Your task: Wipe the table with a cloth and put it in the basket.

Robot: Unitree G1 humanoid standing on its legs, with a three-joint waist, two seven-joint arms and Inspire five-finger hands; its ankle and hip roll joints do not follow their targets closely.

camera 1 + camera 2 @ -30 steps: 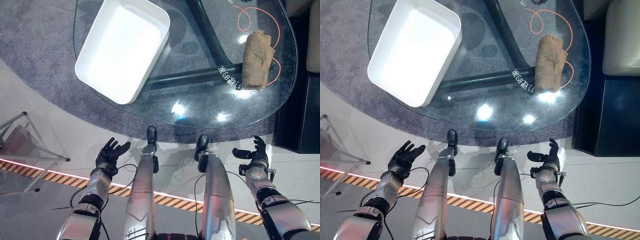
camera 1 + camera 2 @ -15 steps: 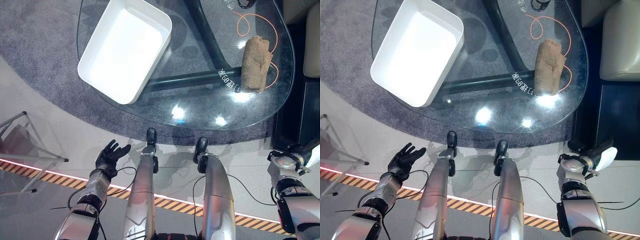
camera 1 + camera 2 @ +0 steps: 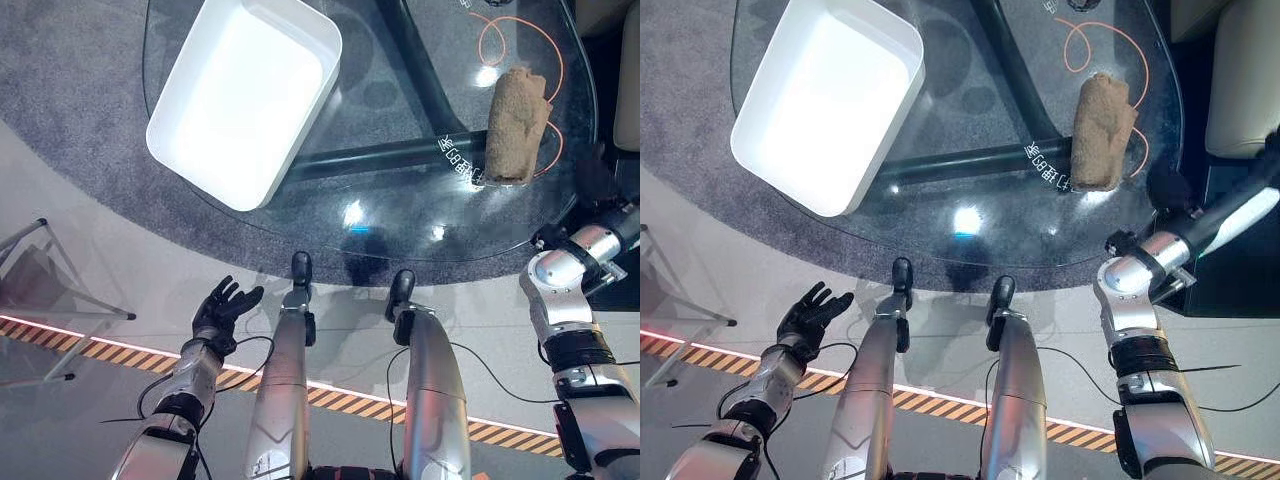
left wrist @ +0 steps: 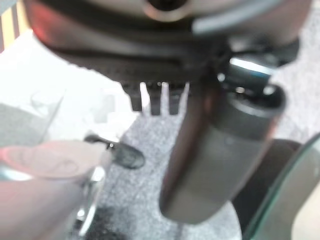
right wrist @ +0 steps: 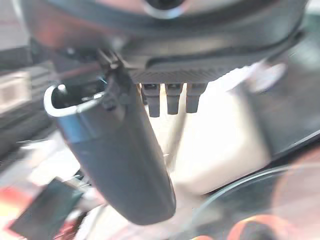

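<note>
1. The cloth (image 3: 516, 125), a brown rolled towel, lies on the glass table (image 3: 400, 215) near its right edge, resting over a thin orange loop (image 3: 500, 40) that shows on the glass. Nothing of mine touches it.
2. The basket (image 3: 185, 165), a white rectangular tub, sits on the left part of the table, well apart from the cloth. It is tilted at an angle to the table's edge and its inside looks bare.
3. Between basket and cloth, a dark tubular table frame (image 3: 400, 155) shows through the glass, with a small white label beside the cloth's lower end.
4. My left hand (image 3: 222, 308) hangs low over the pale floor, off the table's near edge, fingers spread and relaxed, holding nothing.
5. My right hand (image 5: 120, 160) is raised to the right of the table, beyond its rim; in its wrist view the thumb stands straight and the fingers are short stubs beside it, so I cannot tell whether they curl or not.
6. A grey carpet (image 3: 80, 90) lies under the table, and a striped orange-and-black line (image 3: 100, 345) crosses the floor near me.
7. A dark cabinet (image 3: 1230, 230) stands just right of the table, near my right forearm.
</note>
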